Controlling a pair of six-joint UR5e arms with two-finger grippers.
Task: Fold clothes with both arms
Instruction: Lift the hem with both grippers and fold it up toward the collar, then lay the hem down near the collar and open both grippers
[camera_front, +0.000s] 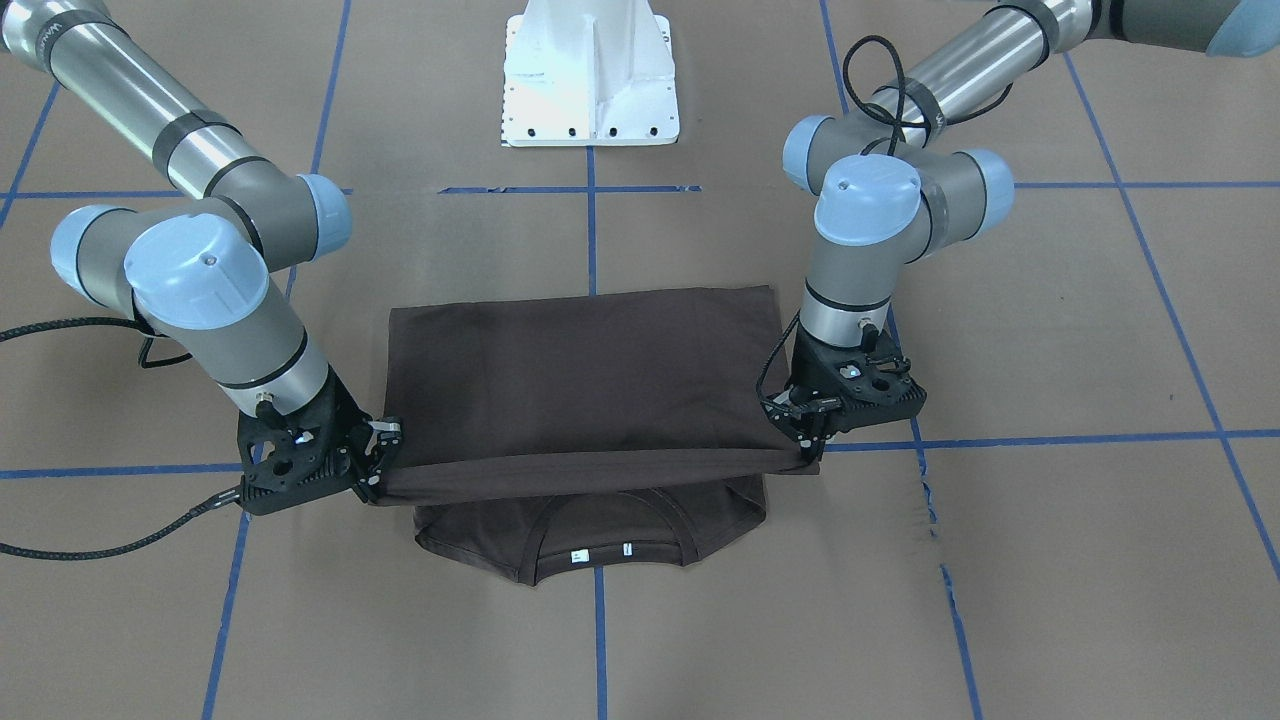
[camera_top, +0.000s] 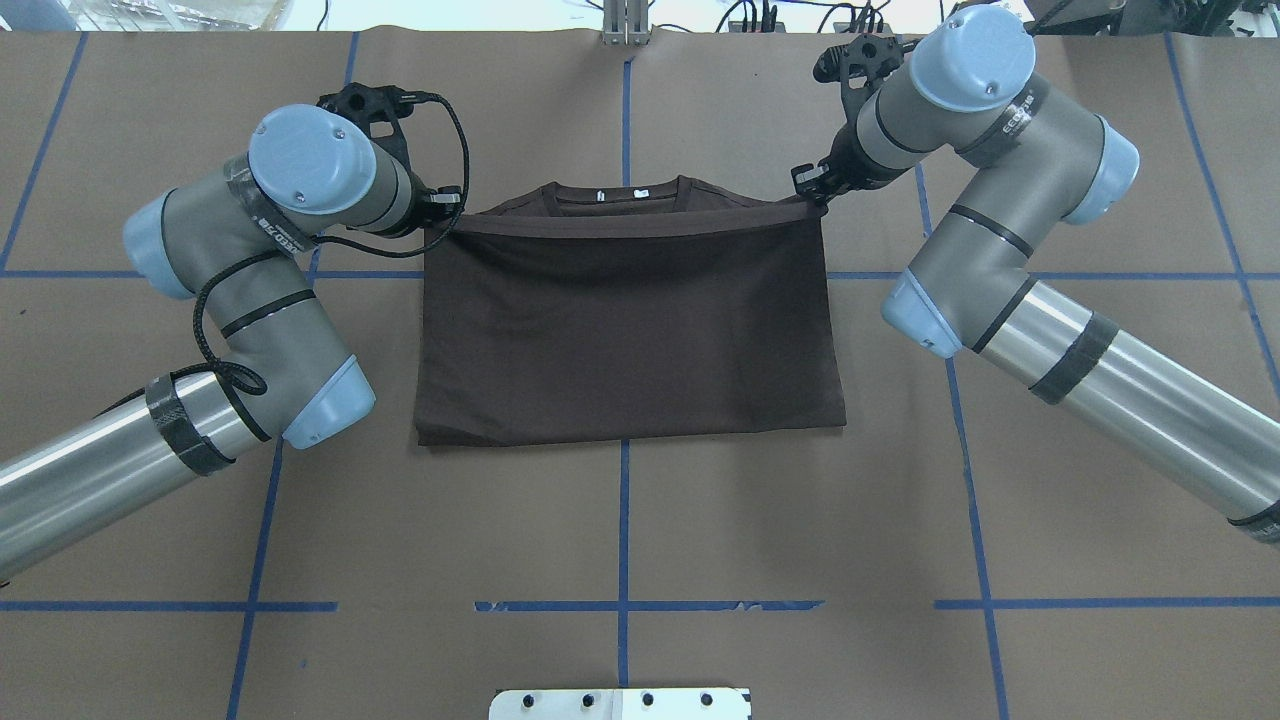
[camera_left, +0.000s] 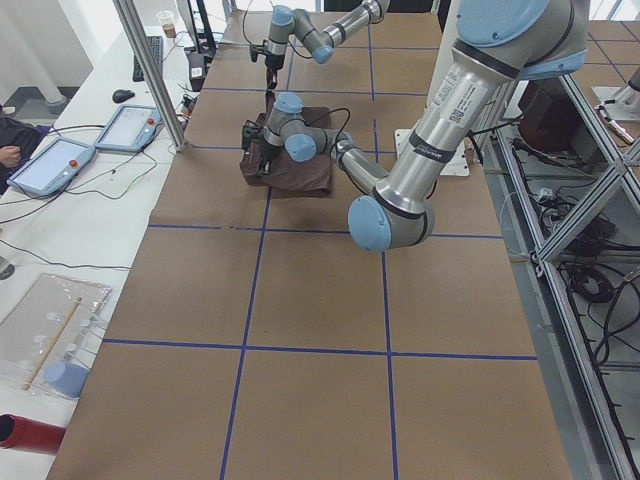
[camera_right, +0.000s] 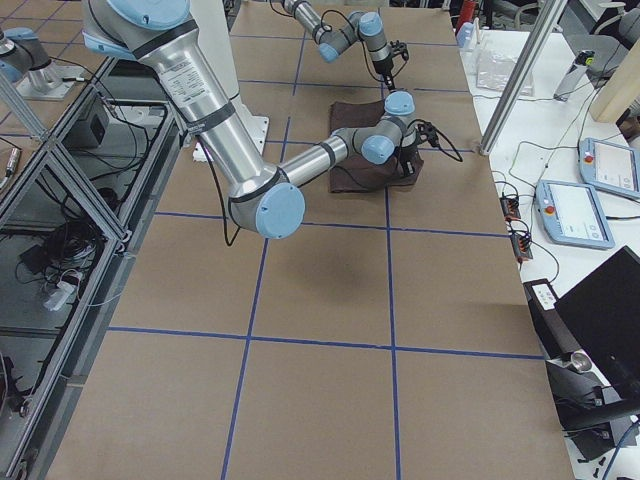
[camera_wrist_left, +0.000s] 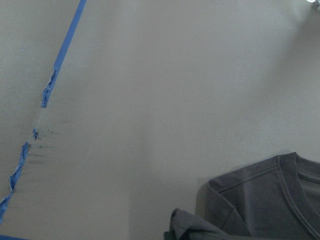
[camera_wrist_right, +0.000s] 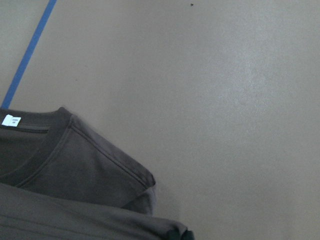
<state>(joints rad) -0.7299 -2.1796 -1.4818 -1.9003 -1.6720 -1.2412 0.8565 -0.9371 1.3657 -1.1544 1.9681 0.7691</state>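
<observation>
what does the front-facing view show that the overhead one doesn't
Only front-facing: the left gripper and right gripper in plain sight, each shut on an end of the T-shirt's lifted edge; overhead they are partly hidden. Only overhead: cables in the background at the top. Both: the dark brown T-shirt folded over, with its neck tags uncovered.

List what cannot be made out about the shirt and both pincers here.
- Neck tags: print too small to read, front-facing view.
- T-shirt: lower layers covered by the folded-over top layer, overhead view.
- Left pincer and right pincer: fingers almost wholly below the bottom edge in the wrist views.
- Side views: both grips too small, the near arm partly covering the T-shirt.
</observation>
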